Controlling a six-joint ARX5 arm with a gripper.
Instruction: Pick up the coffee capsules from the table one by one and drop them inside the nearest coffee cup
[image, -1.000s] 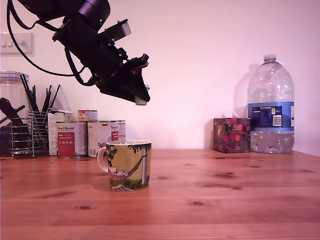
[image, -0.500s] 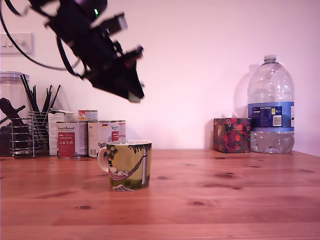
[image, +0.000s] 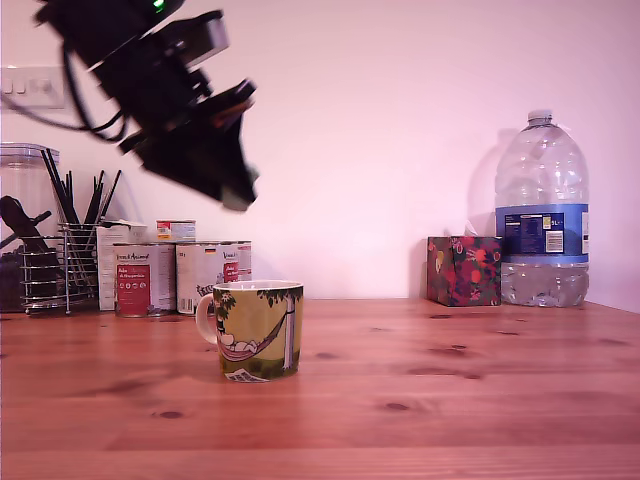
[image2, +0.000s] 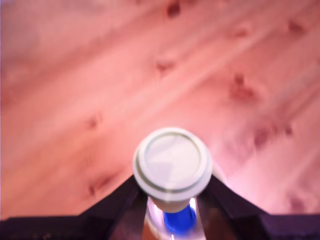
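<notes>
Capsule, small pale grey-green stubby plastic (image2: 172, 167), clamped in black gripper (image: 238, 196); yellow-green cartoon ceramic mug (image: 255, 329) lies below, slightly toward exterior view's right.

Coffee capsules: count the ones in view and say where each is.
1. The coffee capsule is gripped in the claw, high above the table; others may be hidden inside the coffee cup.

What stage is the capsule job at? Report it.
Done: the pickup. The wrist view shows the coffee capsule clamped in the pincer, with the cup partly showing beneath. In hand: the pincer hangs high above the table, in the exterior view above the coffee cup, just left of its centre. Left: line it up with the cup and drop it.
</notes>
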